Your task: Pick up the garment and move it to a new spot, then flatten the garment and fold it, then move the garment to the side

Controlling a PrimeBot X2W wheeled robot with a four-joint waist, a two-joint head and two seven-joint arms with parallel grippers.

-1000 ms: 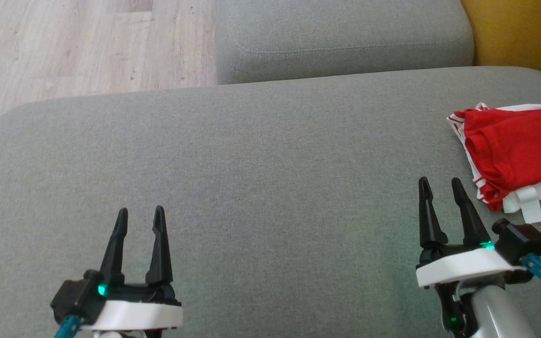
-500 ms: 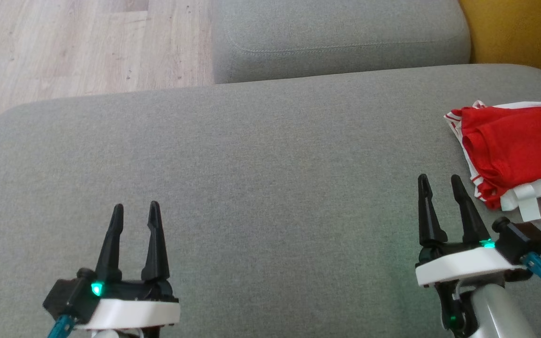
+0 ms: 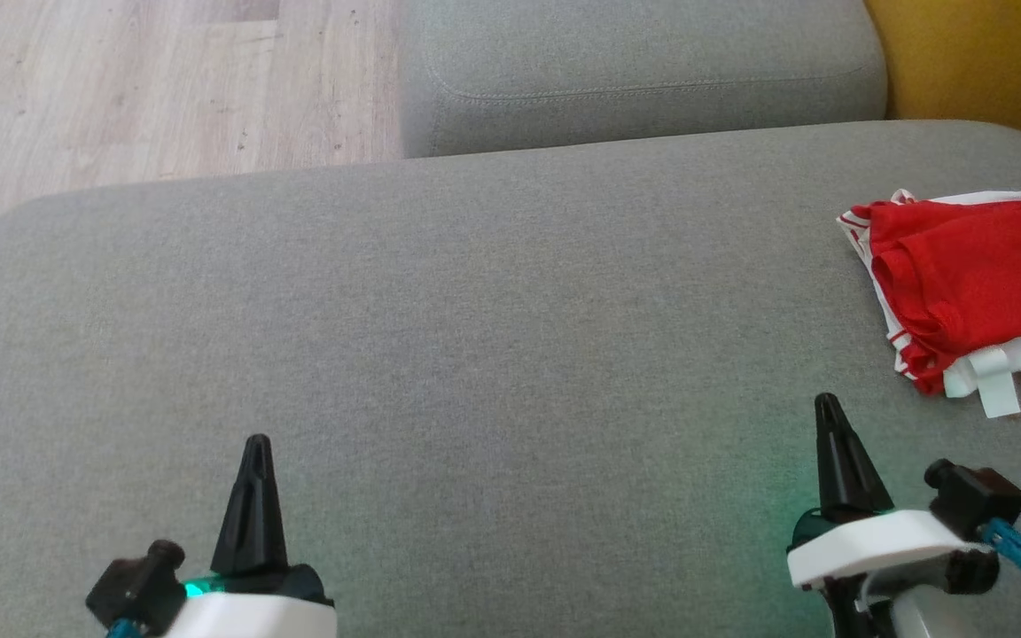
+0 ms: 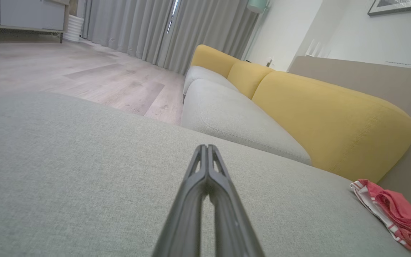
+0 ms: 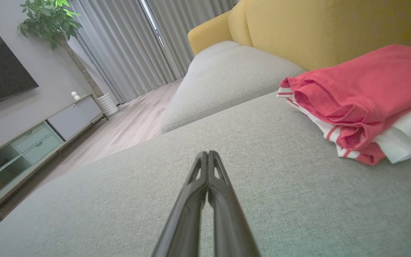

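A folded red garment with white trim (image 3: pixel 971 288) lies at the right edge of the grey sofa seat (image 3: pixel 493 319). The right wrist view has the garment (image 5: pixel 355 103) at the right, and it sits low right in the left wrist view (image 4: pixel 394 214). My left gripper (image 3: pixel 256 443) hovers near the front left of the seat, shut with nothing in it; its tips (image 4: pixel 207 147) meet. My right gripper (image 3: pixel 827 403) stands front right, a short way left of and nearer than the garment, also shut and empty, fingers (image 5: pixel 207 153) pressed together.
A second grey cushion (image 3: pixel 643 71) lies beyond the seat, with a yellow backrest (image 3: pixel 980 53) at the far right. Wood floor (image 3: pixel 138 89) lies past the seat's left rear edge. A TV stand (image 5: pixel 30 142) and a plant (image 5: pixel 48 18) stand across the room.
Both grippers have shut, from open fingers to tips touching. Both have drawn back toward the bottom of the head view. The garment has stayed put.
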